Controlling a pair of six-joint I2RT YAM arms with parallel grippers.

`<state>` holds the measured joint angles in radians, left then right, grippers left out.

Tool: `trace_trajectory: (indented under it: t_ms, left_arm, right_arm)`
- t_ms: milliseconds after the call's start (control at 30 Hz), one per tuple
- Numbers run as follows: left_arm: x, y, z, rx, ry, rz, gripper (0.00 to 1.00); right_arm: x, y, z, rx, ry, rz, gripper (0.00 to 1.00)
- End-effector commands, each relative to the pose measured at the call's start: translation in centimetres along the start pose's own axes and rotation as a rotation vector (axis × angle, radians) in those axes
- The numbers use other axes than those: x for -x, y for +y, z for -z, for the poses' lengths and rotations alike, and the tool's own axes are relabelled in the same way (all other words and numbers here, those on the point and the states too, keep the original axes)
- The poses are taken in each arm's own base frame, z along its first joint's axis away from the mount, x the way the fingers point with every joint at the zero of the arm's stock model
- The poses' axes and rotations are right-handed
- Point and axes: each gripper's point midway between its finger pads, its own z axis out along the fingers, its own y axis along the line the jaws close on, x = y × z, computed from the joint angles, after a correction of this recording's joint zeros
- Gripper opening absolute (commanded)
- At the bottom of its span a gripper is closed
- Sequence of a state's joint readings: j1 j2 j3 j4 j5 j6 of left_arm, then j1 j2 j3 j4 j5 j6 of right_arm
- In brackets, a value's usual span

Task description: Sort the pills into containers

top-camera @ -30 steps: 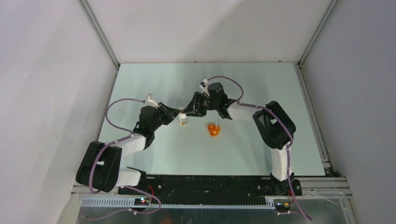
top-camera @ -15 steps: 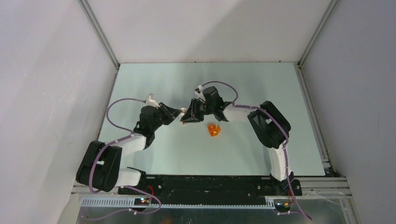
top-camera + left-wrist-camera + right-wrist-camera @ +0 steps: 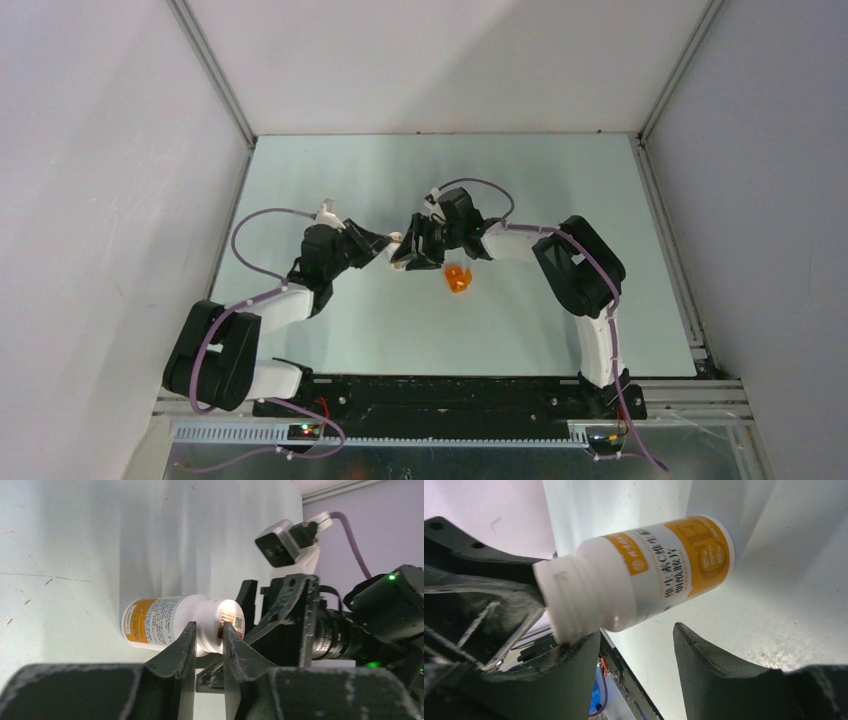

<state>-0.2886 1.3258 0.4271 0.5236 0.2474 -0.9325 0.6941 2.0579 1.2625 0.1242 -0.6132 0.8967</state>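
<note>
The white pill bottle point(image 3: 165, 622) has an orange-and-white label and a white cap with a red-marked sticker. My left gripper point(image 3: 209, 639) is shut on its cap end. In the right wrist view the bottle point(image 3: 649, 570) lies tilted just beyond my open right gripper point(image 3: 636, 647), with the ridged cap end by the left finger point(image 3: 569, 675). In the top view the two grippers meet at mid-table: left point(image 3: 388, 246), right point(image 3: 405, 257). They hide nearly all of the bottle. The orange translucent cup point(image 3: 458, 279) stands on the table just right of them. No loose pills show.
The pale green table point(image 3: 560, 190) is bounded by grey walls at the back and sides. The black base rail point(image 3: 440, 395) runs along the near edge. The right arm's wrist camera point(image 3: 282, 542) and cable sit close behind the bottle.
My right gripper has moved down a little beside the left gripper at the bottle. The bottle, already held in my left gripper before, is now covered by both grippers. The orange cup has not moved.
</note>
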Motion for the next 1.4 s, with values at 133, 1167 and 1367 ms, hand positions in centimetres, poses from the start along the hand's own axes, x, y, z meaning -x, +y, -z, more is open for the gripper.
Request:
trace_trajectory:
  t_ms: [133,1167,1367]
  left_arm:
    - [-6.8,4.9,1.8,0.169,0.265,-0.013,0.0]
    - [-6.8,5.6,2.0,0.204,0.262,-0.009,0.0]
    - [-6.7,5.6,2.0,0.203,0.261,-0.008,0.0]
  right_arm:
    - [3.8,5.7,3.5,0.133,-0.146,0.1,0.63]
    - [6.4,5.7,4.9,0.22,-0.218,-0.14,0.29]
    - [6.4,5.4,4.9,0.213,-0.218,-0.165,0.37]
